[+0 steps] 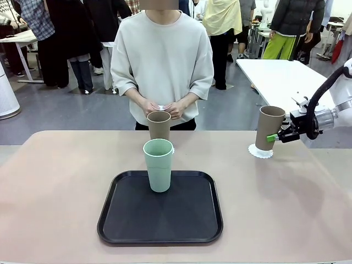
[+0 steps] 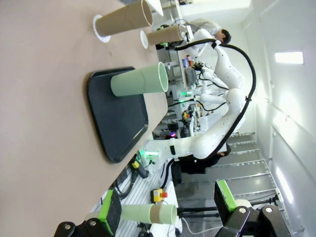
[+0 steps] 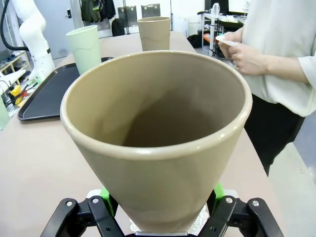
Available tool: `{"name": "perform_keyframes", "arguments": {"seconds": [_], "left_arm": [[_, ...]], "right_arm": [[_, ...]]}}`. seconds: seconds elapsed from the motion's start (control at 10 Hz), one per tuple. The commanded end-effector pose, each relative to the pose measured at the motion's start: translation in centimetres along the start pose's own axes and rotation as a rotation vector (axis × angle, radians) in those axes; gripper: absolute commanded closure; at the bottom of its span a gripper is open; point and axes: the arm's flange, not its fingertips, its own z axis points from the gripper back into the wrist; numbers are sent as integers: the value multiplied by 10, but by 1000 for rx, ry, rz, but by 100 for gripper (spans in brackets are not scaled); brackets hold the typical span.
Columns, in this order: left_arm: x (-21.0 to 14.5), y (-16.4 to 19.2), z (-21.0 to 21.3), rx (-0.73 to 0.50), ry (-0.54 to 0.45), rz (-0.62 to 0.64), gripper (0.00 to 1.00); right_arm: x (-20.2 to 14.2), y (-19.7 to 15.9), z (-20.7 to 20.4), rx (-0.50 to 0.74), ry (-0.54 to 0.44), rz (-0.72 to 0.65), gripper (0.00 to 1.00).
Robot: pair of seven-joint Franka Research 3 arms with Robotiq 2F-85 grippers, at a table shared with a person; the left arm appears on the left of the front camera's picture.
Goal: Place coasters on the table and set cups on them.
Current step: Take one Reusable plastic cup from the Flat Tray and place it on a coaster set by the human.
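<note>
table (image 1: 55,192) bare on both sides of tray | tray (image 1: 126,220) central, near robot-side edge | mint cup (image 1: 158,165) upright on tray's far half | brown cup (image 1: 269,127) tilted, base at coaster (image 1: 260,151) by far right edge, pinched by right gripper (image 1: 273,137) | left gripper (image 2: 168,205) spread, empty

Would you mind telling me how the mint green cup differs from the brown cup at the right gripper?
Colour: the mint green cup is pale green, the brown cup tan. Place: the green cup stands on the black tray; the brown cup is over a white coaster. State: the green cup is upright and free; the brown cup leans slightly, clamped by the right gripper. Both are tall, tapered and handleless.
</note>
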Motion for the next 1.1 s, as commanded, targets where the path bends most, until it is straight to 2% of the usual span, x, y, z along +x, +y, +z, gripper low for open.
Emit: {"name": "perform_keyframes", "arguments": {"seconds": [0.0, 1.0], "left_arm": [[-1, -2, 1, -9, -2, -6, 0], [-1, -2, 1, -9, -2, -6, 0]], "right_arm": [[1, -17, -2, -19, -34, -37, 18], [-14, -14, -10, 21, -34, -85, 18]]}}
